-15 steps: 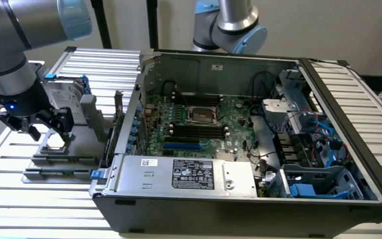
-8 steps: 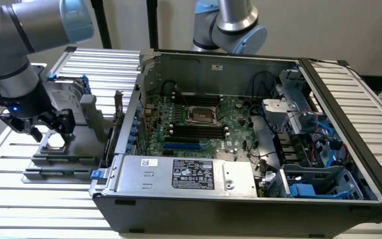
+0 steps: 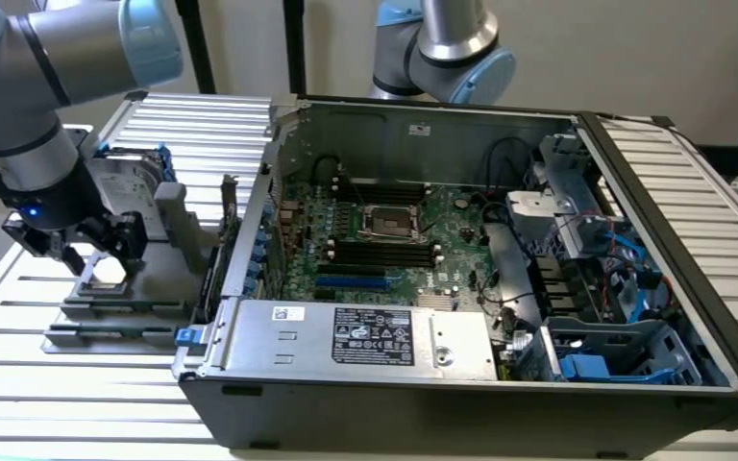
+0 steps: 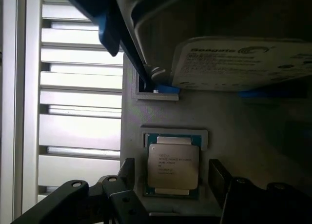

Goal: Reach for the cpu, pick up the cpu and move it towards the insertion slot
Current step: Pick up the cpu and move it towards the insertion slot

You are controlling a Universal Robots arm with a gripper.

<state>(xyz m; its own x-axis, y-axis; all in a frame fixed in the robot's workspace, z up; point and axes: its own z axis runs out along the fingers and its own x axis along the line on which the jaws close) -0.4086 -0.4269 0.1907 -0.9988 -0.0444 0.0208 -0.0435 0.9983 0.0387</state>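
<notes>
The cpu (image 4: 173, 166) is a small flat square chip with a silver metal lid. The lid carries several lines of fine dark print, which I cannot read, and a thin green border of the board shows around it. It lies flat in a shallow square recess of a grey holder (image 4: 243, 126). The gripper (image 4: 173, 177) is directly above it with the jaws spread wide and released. One dark finger (image 4: 127, 171) stands on each side of the chip, near its edges but apart from it, so nothing is grasped. The wrist view gives these close details, and also the white label of a hard drive (image 4: 239, 63) that stands upright on the same holder, next to a blue bracket (image 4: 109, 31). The exterior view gives the wider layout. The holder (image 3: 112, 322) rests on a slatted metal table (image 3: 36, 384) at the exterior view's left, just beside an open computer case (image 3: 472, 403). The gripper (image 3: 81, 254) hangs low over the holder, and the cpu (image 3: 103, 277) appears there as a pale square between the fingers. The insertion slot (image 3: 391, 223), a square socket with a shiny metal frame and a dark centre, sits on the green motherboard inside the case, well apart from the chip. In this view I cannot tell whether the fingers touch the holder.
</notes>
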